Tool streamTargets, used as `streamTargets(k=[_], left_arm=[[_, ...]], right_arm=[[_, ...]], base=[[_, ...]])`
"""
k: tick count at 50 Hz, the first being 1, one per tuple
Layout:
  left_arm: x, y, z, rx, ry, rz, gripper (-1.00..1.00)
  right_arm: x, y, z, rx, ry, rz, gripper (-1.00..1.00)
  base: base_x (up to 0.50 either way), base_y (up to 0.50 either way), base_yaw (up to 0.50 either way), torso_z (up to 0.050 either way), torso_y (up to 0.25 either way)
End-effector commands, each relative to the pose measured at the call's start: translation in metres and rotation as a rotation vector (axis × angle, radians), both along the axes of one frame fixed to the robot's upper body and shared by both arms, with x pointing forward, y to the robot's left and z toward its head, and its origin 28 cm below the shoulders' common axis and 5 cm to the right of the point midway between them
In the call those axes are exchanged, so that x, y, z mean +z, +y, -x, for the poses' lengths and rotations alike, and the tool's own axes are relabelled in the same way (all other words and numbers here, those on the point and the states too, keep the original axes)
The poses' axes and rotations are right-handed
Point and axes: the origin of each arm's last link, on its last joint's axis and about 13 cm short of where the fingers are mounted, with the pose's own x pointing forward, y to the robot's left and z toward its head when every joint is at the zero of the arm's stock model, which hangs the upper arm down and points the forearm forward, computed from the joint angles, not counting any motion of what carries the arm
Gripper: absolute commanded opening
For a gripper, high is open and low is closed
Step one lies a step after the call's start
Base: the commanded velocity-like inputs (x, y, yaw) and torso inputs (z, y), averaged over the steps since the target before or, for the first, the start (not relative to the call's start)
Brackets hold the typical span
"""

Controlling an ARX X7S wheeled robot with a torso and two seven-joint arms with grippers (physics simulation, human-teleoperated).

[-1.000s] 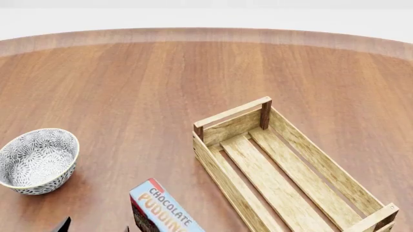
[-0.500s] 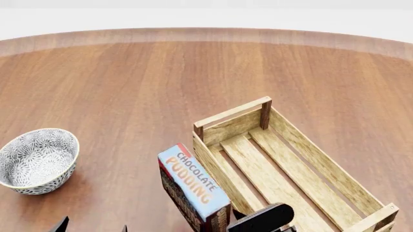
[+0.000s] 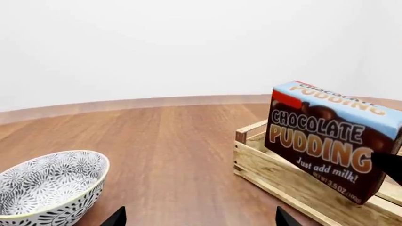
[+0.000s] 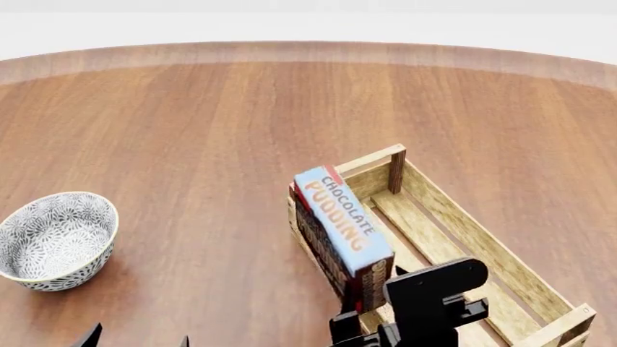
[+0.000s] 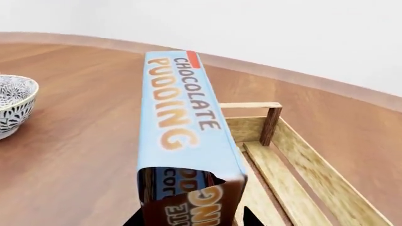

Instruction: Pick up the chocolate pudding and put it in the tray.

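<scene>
Bright, even, diffuse light; soft faint shadows on table; renders sharp, no glare or blur.

Pudding over tray's left wall (bowl far left).

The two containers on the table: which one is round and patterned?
The bowl, grey-patterned and round, standing apart at the left. The other, the tray, is a long slatted wooden crate, with the chocolate pudding over its edge.

Round grey-patterned bowl sits upright at the head view's left edge, on a brown wood-grain table. Pale plain wall behind the table's curved far rim.
</scene>
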Motion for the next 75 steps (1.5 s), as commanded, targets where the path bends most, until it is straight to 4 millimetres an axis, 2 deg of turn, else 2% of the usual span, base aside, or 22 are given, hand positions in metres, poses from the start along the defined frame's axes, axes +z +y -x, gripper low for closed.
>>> streamTargets(k=[1, 16, 33, 65, 66, 75], left_arm=[[0.0, 0.0, 0.0, -0.001, 0.002, -0.001, 1.0], [0.0, 0.0, 0.0, -0.002, 0.005, 0.001, 1.0], [-0.002, 0.0, -0.001, -0.003, 0.007, 0.001, 1.0], [-0.002, 0.0, -0.001, 0.0, 0.006, -0.004, 1.0], [-0.002, -0.001, -0.001, -0.001, 0.006, -0.004, 1.0], [-0.003, -0.001, 0.0, -0.005, 0.006, -0.006, 1.0]], right_arm=[[0.002, -0.016, -0.012, -0.079, -0.004, 0.004, -1.0], [-0.009, -0.036, -0.019, -0.197, 0.036, -0.004, -1.0], [-0.028, -0.048, -0.027, -0.298, 0.054, -0.011, -1.0], [-0.045, -0.051, -0.029, -0.347, 0.096, 0.004, -1.0], [-0.045, -0.052, -0.03, -0.369, 0.088, 0.014, 1.0], [-0.046, -0.053, -0.027, -0.36, 0.094, 0.001, 1.0]], base=[[0.0, 0.0, 0.0, 0.0, 0.0], [0.0, 0.0, 0.0, 0.0, 0.001], [0.0, 0.0, 0.0, 0.0, 0.0], [0.0, 0.0, 0.0, 0.0, 0.0], [0.0, 0.0, 0.0, 0.0, 0.0], [0.0, 0.0, 0.0, 0.0, 0.0]])
